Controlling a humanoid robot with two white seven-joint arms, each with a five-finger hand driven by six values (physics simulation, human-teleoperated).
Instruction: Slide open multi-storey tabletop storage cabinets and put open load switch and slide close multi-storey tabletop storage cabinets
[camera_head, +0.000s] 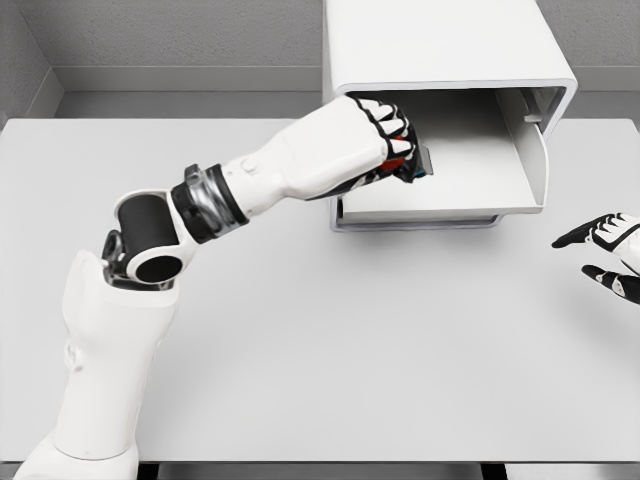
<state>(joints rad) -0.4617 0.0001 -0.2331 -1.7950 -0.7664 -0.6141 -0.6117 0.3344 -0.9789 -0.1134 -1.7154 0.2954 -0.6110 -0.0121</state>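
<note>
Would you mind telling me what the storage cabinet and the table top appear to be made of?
Storage cabinet: apparently white plastic or painted metal, semi-gloss, judging by the smooth rounded corners and soft sheen. Table top: a matte pale grey laminate-like surface, uniform with no grain or reflections. Being a simulator render, both remain guesses.

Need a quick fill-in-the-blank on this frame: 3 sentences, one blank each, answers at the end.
1. The left hand holds a small object at the ____ drawer of the white cabinet.
2. The object is gripped by the ____ hand.
3. The right hand shows at the picture's ____ edge, holding nothing.

Missing words: open; left; right
</note>
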